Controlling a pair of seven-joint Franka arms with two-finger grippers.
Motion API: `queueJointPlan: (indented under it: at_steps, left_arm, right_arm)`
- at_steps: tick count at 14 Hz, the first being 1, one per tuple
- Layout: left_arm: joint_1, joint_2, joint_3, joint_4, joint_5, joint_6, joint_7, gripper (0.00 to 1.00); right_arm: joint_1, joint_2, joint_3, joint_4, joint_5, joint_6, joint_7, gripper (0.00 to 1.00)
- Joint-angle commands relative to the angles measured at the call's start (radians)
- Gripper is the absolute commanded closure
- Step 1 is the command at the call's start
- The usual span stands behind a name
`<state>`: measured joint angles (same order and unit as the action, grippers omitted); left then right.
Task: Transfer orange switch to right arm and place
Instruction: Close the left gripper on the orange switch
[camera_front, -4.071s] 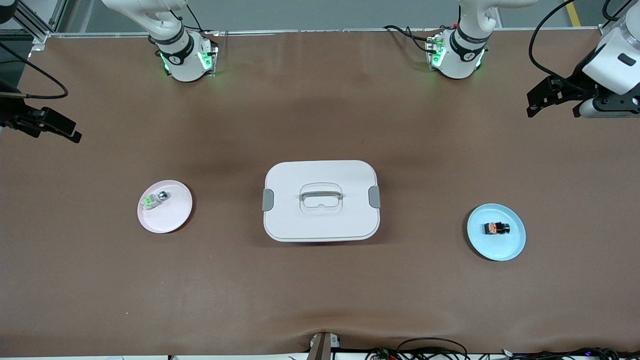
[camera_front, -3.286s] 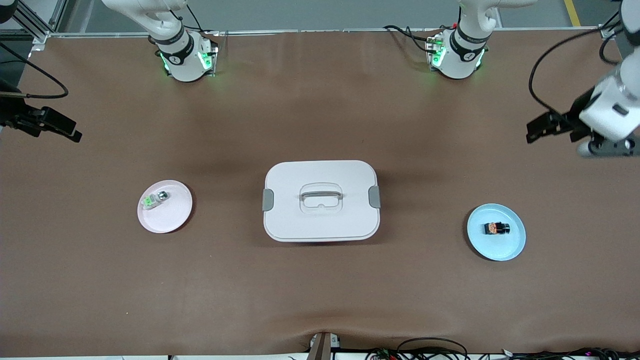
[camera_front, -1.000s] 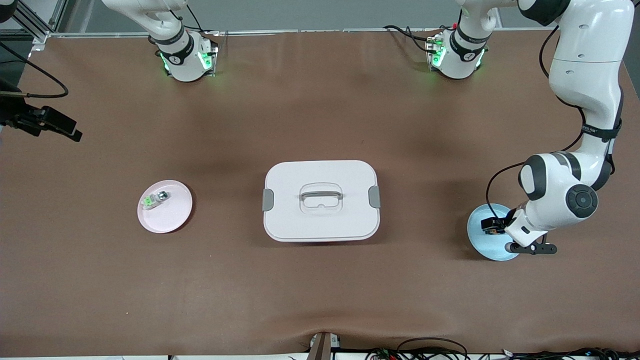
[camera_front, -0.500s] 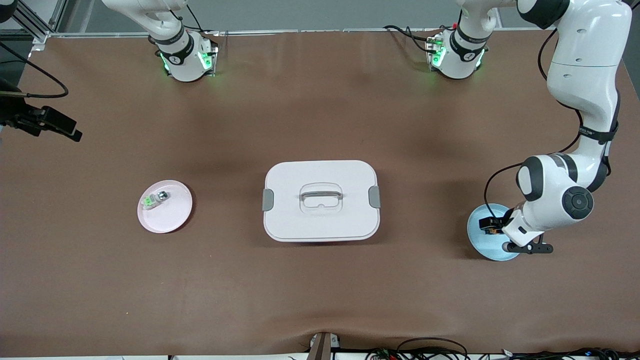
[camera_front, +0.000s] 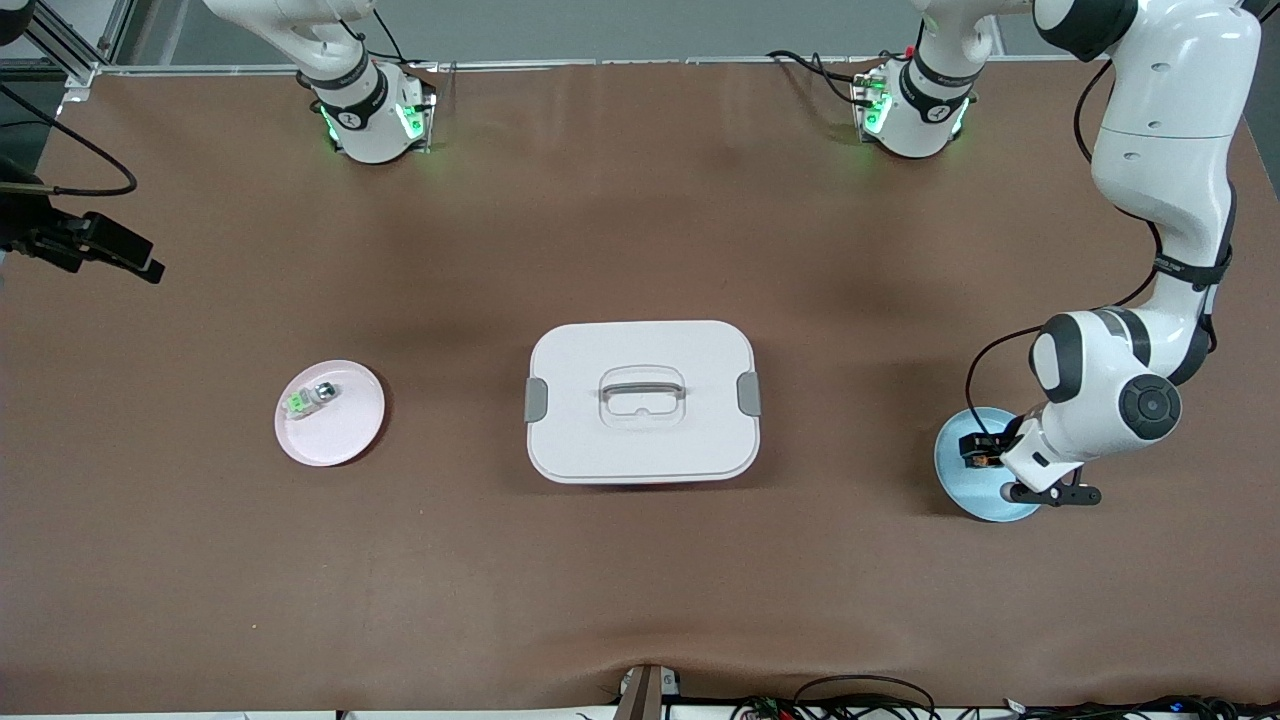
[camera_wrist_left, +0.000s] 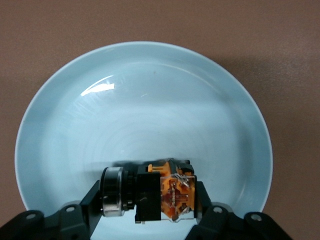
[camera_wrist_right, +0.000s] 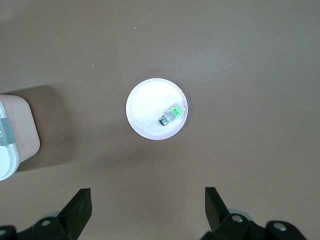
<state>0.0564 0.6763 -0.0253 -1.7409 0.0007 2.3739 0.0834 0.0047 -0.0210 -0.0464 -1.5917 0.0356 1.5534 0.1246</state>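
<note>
The orange switch (camera_front: 977, 452), a tiny black block with an orange centre and a silver end, lies on the pale blue plate (camera_front: 958, 482) toward the left arm's end of the table. My left gripper (camera_front: 986, 454) is down at the plate. In the left wrist view its fingers (camera_wrist_left: 95, 200) press on the two ends of the switch (camera_wrist_left: 160, 192) over the plate (camera_wrist_left: 150, 90). My right gripper (camera_front: 140, 265) waits open and empty high over the right arm's end of the table; its wrist view shows the gripper (camera_wrist_right: 147, 200) with jaws wide apart.
A white lidded box (camera_front: 640, 445) with a handle sits mid-table and also shows in the right wrist view (camera_wrist_right: 12, 140). A pink plate (camera_front: 345, 435) with a green-and-clear switch (camera_front: 308, 398) lies toward the right arm's end; the right wrist view shows that plate (camera_wrist_right: 147, 107) and switch (camera_wrist_right: 171, 114).
The left arm swung in from the table's end and came down onto the blue plate, its fingers now round the orange switch, which shifted slightly. The right arm has not moved.
</note>
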Motion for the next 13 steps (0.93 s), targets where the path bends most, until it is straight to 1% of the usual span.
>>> queueJointPlan:
  at_steps: [1, 2, 7, 9, 13]
  left_arm:
    - [0.002, -0.010, 0.001, -0.014, -0.001, 0.004, 0.013, 0.85]
    - [0.002, -0.021, 0.001, -0.009, -0.001, 0.001, 0.010, 1.00]
    - [0.000, -0.102, -0.005, 0.004, -0.015, -0.027, -0.004, 1.00]
    - [-0.004, -0.133, -0.011, 0.027, -0.016, -0.071, -0.034, 1.00]
    - [-0.004, -0.194, -0.093, 0.067, -0.018, -0.177, -0.193, 1.00]
  right_arm:
    - [0.008, -0.014, -0.004, -0.002, 0.000, -0.009, 0.004, 0.00]
    - [0.008, -0.014, -0.004, -0.002, 0.000, -0.007, 0.004, 0.00]
    - [0.008, -0.013, -0.004, 0.015, -0.003, -0.001, 0.004, 0.00]
    - [0.006, -0.011, -0.006, 0.019, -0.003, -0.001, 0.003, 0.00]
    - [0.004, -0.010, -0.007, 0.021, -0.005, 0.004, 0.004, 0.00]
